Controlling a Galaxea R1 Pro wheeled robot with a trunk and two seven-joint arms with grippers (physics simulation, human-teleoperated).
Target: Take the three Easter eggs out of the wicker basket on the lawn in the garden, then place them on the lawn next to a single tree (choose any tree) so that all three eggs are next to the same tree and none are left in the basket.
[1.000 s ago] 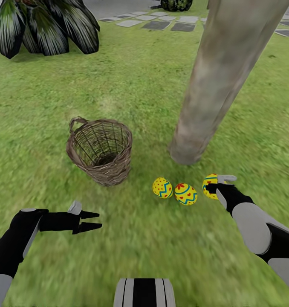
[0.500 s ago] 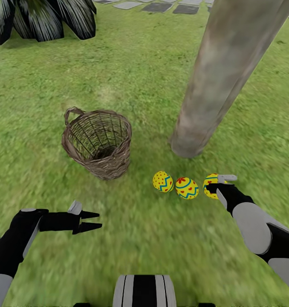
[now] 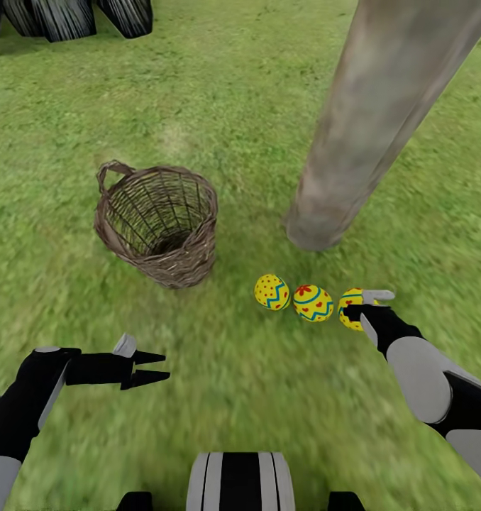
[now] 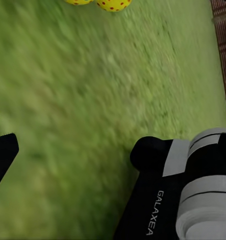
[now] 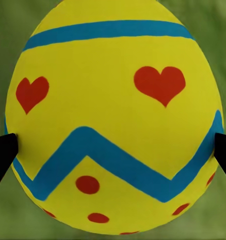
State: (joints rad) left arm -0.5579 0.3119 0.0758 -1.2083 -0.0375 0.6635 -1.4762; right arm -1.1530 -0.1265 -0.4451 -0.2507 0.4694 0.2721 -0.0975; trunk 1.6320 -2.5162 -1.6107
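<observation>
Two Easter eggs [image 3: 271,292] [image 3: 312,303], yellow with red marks and blue zigzags, lie on the lawn [image 3: 233,383] a short way in front of the tree [image 3: 340,163] base. A third egg [image 3: 348,305] [image 5: 113,120] sits in line with them, and my right gripper [image 3: 359,305] is shut on it, a fingertip touching each side. To the left of the trunk stands the wicker basket [image 3: 159,223], tilted a little, with no egg visible inside. My left gripper [image 3: 155,367] hovers open and empty over the grass nearer to me. The left wrist view catches two eggs [image 4: 113,4] and the basket's edge [image 4: 224,30].
Dark spiky leaves of a palm [image 3: 63,14] spread at the far left. The thick trunk leans up and to the right across the head view. My own trunk [image 3: 237,482] [image 4: 193,200] is at the near edge. Grass lies all around.
The head camera has tilted down, so the basket, trunk and palm sit higher in the picture and the stepping stones have left view. Both arms and the held egg have moved with the camera; the other two eggs have not.
</observation>
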